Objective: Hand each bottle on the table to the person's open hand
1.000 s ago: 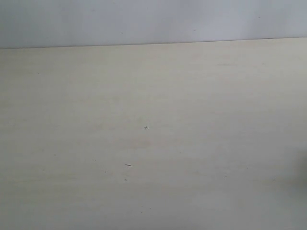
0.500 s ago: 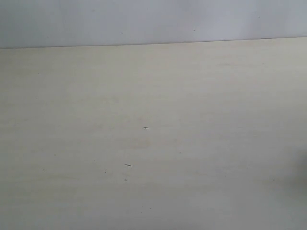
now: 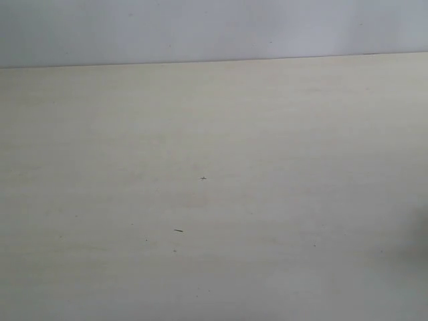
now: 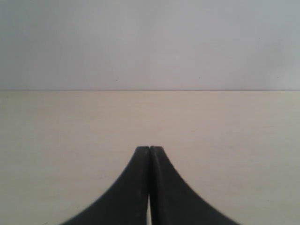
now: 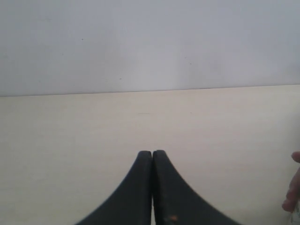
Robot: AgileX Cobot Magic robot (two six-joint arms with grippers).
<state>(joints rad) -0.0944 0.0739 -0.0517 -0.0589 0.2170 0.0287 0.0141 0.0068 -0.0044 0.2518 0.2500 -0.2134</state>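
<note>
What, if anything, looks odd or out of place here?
Nothing is spilled or damaged. The table shows only tiny dark specks; no bottles are in view. A person's fingers peek in at the right wrist view's edge.

Left gripper (image 4: pixel 149 150): two black fingers (image 4: pixel 131 192) pressed together tip to tip, only hairline seam between them, nothing held. Fingers broad toward wrist, tapering to blunt rounded tips. Right gripper (image 5: pixel 152 153): jaws likewise closed flush, nothing between; small orange speck (image 5: pixel 172 218) on one finger (close to seam, well back from tip). Person's hand (image 5: pixel 294 187): only few pinkish fingertips at edge of right wrist view, blurred; pose cannot tell.
</note>
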